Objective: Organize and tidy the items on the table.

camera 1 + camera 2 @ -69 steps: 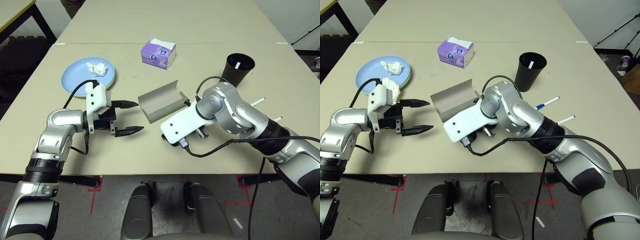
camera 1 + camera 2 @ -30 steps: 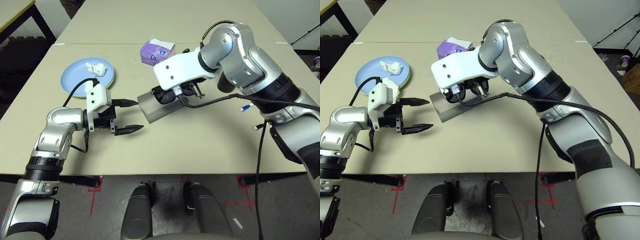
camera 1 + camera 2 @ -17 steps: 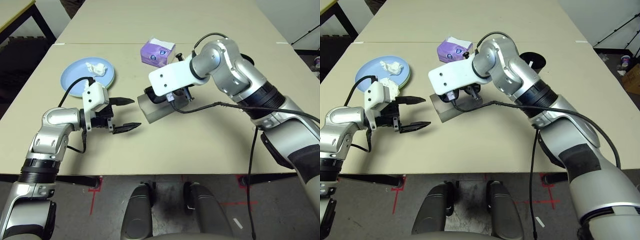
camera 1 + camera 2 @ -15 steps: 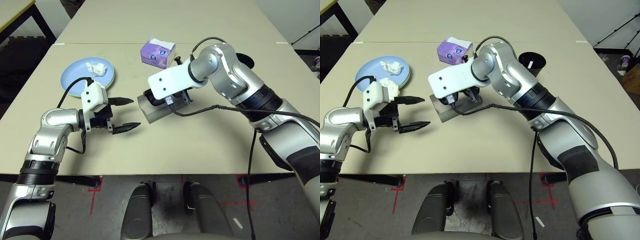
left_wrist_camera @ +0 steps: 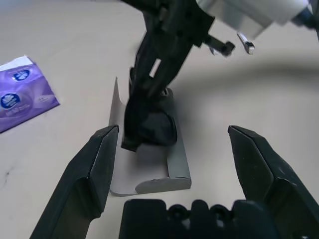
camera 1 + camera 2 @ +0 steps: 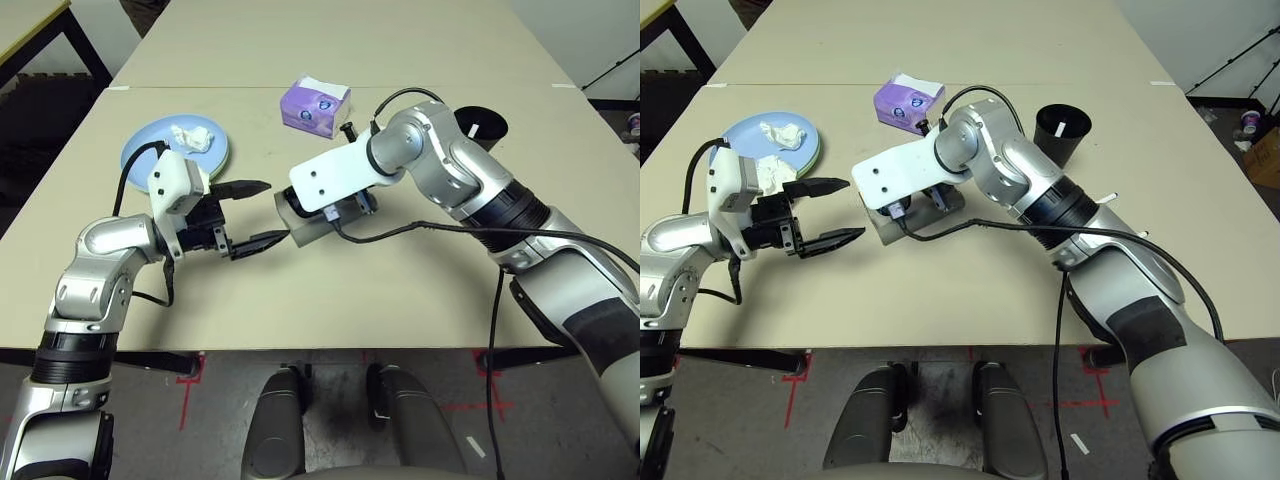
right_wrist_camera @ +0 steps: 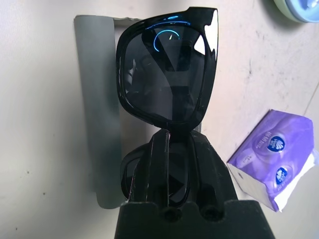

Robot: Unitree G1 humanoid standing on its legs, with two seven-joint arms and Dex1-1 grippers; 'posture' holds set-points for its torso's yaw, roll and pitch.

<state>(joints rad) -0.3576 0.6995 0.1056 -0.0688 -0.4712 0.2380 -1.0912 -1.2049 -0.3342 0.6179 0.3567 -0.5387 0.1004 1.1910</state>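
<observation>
Gripping sunglasses over open case, right gripper pinched

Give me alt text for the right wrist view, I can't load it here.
The right gripper, shut on black sunglasses, holds them over the open grey glasses case lying on the beige table. A purple tissue pack lies beside the case, and a plate's edge shows at one corner.
</observation>
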